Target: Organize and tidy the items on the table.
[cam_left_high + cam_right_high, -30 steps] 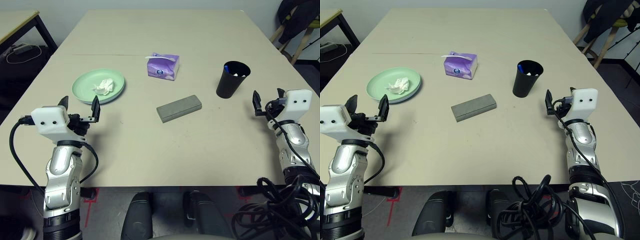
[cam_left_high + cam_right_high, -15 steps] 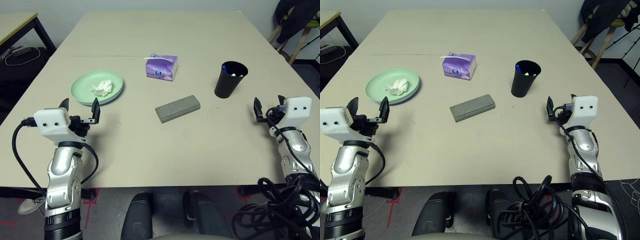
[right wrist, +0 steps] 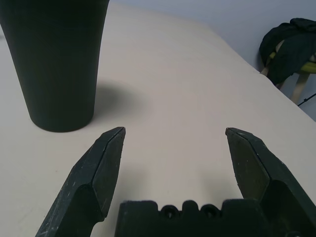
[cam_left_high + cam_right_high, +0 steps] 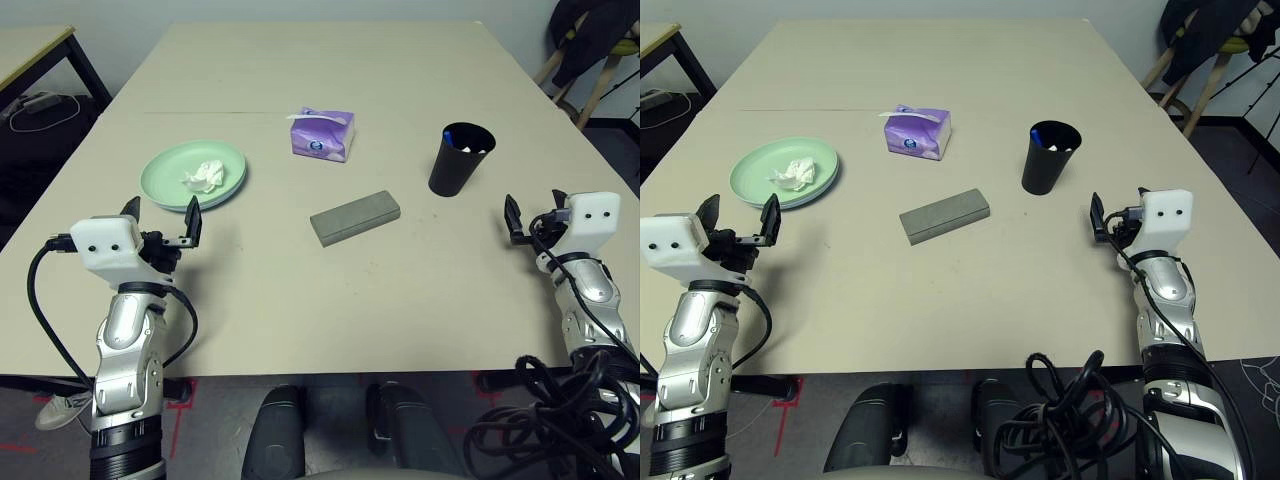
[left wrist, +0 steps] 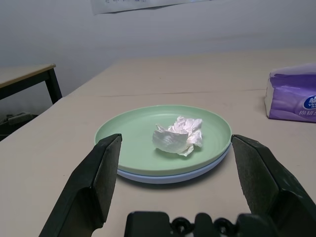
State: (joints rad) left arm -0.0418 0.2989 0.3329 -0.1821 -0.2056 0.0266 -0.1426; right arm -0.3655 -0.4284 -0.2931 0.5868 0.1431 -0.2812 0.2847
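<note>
The left gripper (image 5: 175,185) has two flat, matte black fingers (image 5: 101,180) spread wide with nothing between them, hovering well above the table (image 4: 420,60). Framed in their gap in the left wrist view sits a smooth, round pale green plate (image 5: 128,138), stacked on a pale blue plate (image 5: 173,176) whose rim peeks out underneath. A crumpled white tissue (image 5: 178,136), soft and creased, lies in the middle of the green plate. In the head views the plates lie near the left gripper's fingertips, at about 2 o'clock from them.

The right gripper (image 3: 173,148) is likewise released, its wedge-shaped black fingers (image 3: 101,168) far apart and grasping nothing. A black cup (image 4: 458,158), a tapered matte tumbler standing upright, is near these fingertips at roughly 10 o'clock in the head views; something blue and something white show inside it.

The grey oblong glasses case (image 4: 355,216), a dull slab with rounded edges, lies closed mid-table, well apart from both grippers. Beyond it, at 11 o'clock, stands a purple tissue box (image 4: 322,134), glossy, with a white sheet poking out. The table top is plain beige and matte.
</note>
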